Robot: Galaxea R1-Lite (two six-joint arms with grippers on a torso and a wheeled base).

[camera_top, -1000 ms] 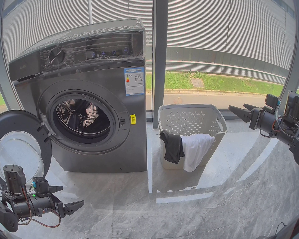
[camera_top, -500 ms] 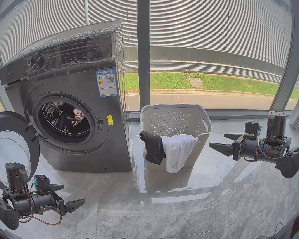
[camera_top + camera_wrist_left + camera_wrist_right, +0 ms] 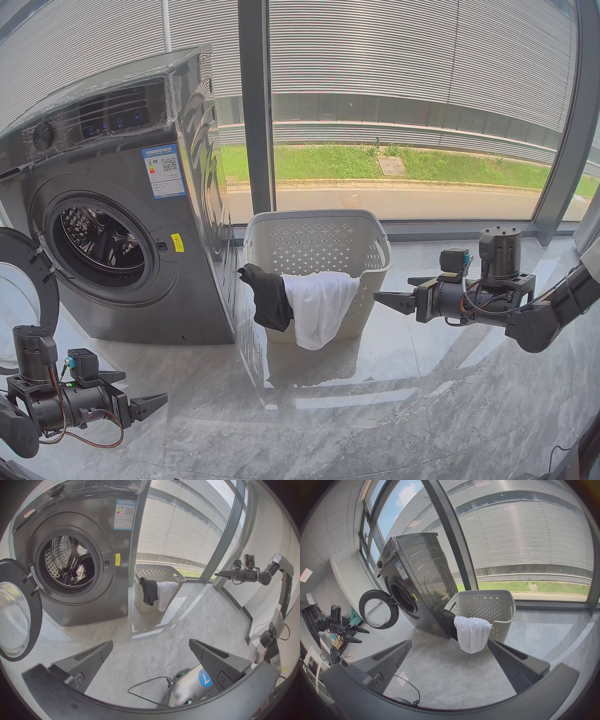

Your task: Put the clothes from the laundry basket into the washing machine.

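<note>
Wondering which arm gets first grab here, writes mopbucket. Both clothes hang over the near rim of the laundry basket [image 3: 315,240] — black garment [image 3: 269,303] on the washing machine [image 3: 187,262] side, white garment [image 3: 319,306] touching it on the other.

tumbledry replies: Right one imo. The right pincer [image 3: 395,291] sits near the basket's side away from the machine, jaws spread wide with nothing in them, tips aimed at the white cloth. In its wrist cam that cloth hangs between the two fingers, farther off. The left pincer [image 3: 145,387] is wide and empty too, but it's low by the open door [image 3: 25,294], well apart from the basket.

mopbucket: So which way does it go?

tumbledry: Straight along where the tips point, I'd guess — the cloth's long axis runs down from the rim, so pinching across the fold up there looks easiest.
</note>
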